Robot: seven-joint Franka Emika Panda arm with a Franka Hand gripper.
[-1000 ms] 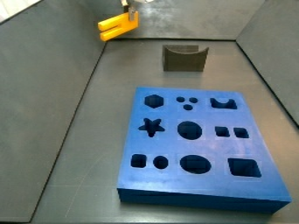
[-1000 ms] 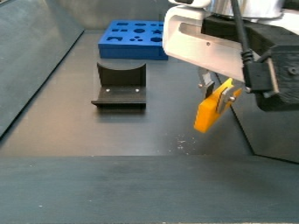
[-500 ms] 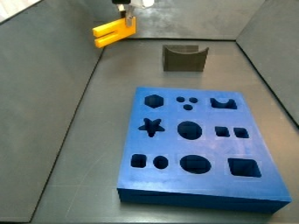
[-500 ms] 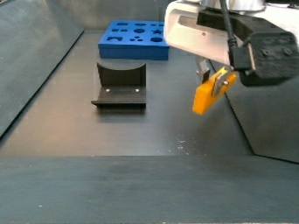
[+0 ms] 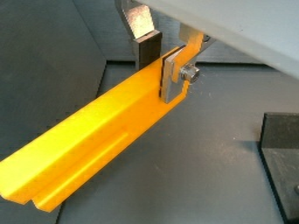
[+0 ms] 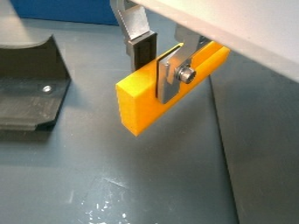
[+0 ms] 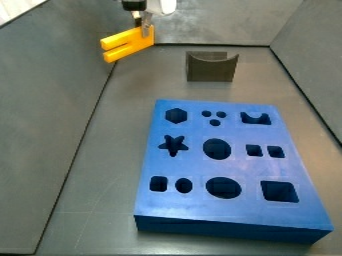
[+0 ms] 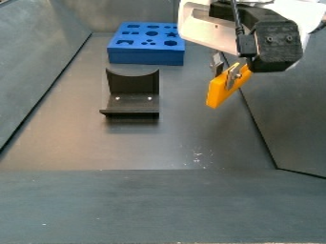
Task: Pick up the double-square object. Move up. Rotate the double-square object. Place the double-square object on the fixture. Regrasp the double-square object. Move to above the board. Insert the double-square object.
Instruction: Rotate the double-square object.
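The gripper is shut on the double-square object, a long yellow-orange block, gripping it near one end. The fingers clamp it from both sides. In both side views the block hangs tilted in the air, clear of the floor, under the gripper. The forked end shows in a wrist view. The fixture stands apart from the block. The blue board with dark cut-outs lies flat beyond it.
Grey walls close in the floor on both sides. The fixture also shows at the edge of both wrist views. A corner of the board shows in a wrist view. White specks mark the floor.
The gripper has carried the double-square object sideways above the floor, and the block has swung to a flatter tilt. The fixture and board have not moved.
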